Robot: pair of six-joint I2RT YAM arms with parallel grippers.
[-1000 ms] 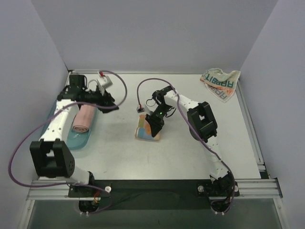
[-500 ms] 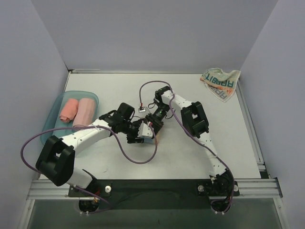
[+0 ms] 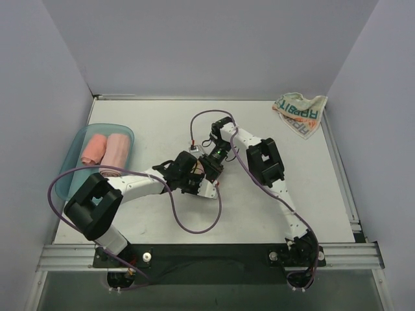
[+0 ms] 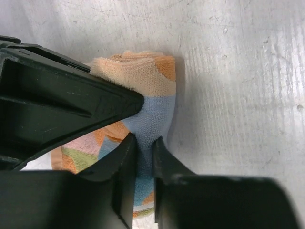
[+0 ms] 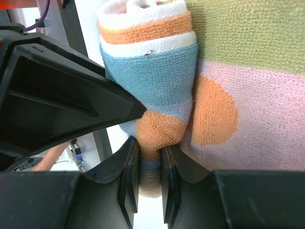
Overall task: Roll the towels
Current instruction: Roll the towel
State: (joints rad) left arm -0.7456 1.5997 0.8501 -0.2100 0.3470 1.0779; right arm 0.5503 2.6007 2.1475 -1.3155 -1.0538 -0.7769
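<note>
Both left end effector (image 4: 145, 143) and right end effector (image 5: 150, 148) clamped on striped towel (image 5: 152, 71), roll axis seemingly along right fingers (image 5: 128, 181)

left arm (image 3: 139, 183): white links, bulky black joint blocks | right arm (image 3: 245, 138): same white-and-black build | cables (image 3: 194, 228): purple, one looping loosely off each wrist | gripper fingers (image 4: 57, 105): matte black plastic, wedge-shaped, with moulded recesses
</note>
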